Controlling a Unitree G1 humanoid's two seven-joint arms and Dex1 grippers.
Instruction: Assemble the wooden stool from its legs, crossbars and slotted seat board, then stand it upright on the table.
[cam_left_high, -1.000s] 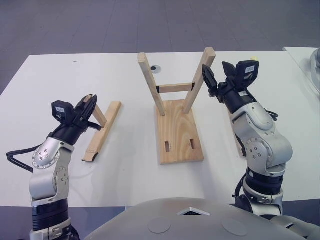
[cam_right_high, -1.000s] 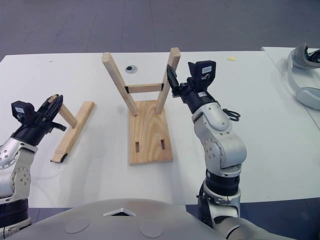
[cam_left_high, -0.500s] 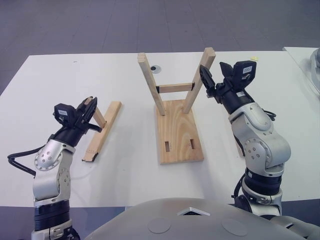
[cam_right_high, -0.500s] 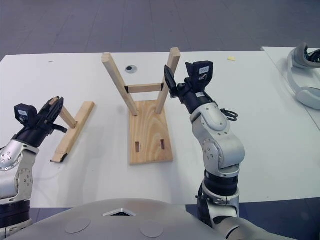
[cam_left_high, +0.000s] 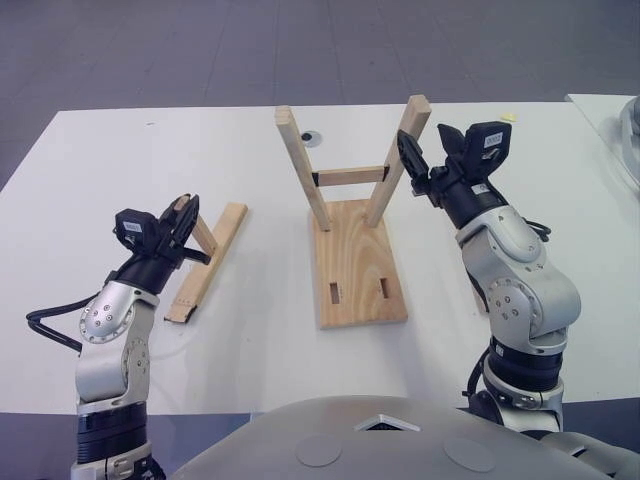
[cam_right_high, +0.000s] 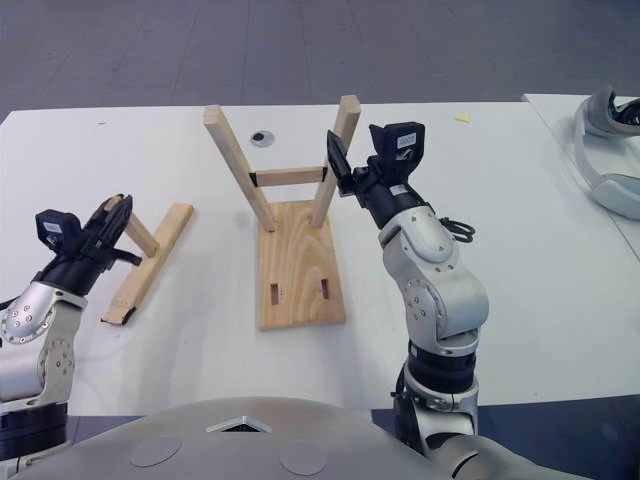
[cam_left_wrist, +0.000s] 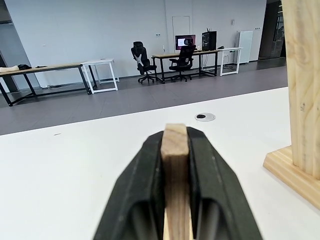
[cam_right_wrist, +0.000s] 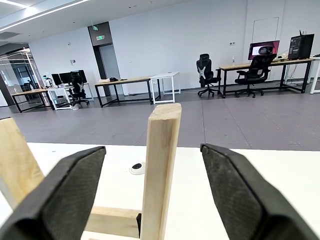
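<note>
Wood pinched between the shut fingers of left gripper (cam_left_high: 183, 207): a short crossbar (cam_left_wrist: 175, 150), held at its upper end, slanting down from the gripper to a loose leg (cam_left_high: 208, 258) flat on the table (cam_left_high: 120, 160) just below. Right gripper (cam_left_high: 427, 142) wide open, holding nothing, right leg (cam_right_wrist: 161, 160) just ahead of it and in line with the gap, close to one finger. Below and beside that gripper, seat board (cam_left_high: 358, 250) flat on the table, right leg and left leg (cam_left_high: 302, 165) upright at its far end, joined by a second crossbar (cam_left_high: 350, 176). Two bare slots (cam_left_high: 333, 292) at the board's near end.
</note>
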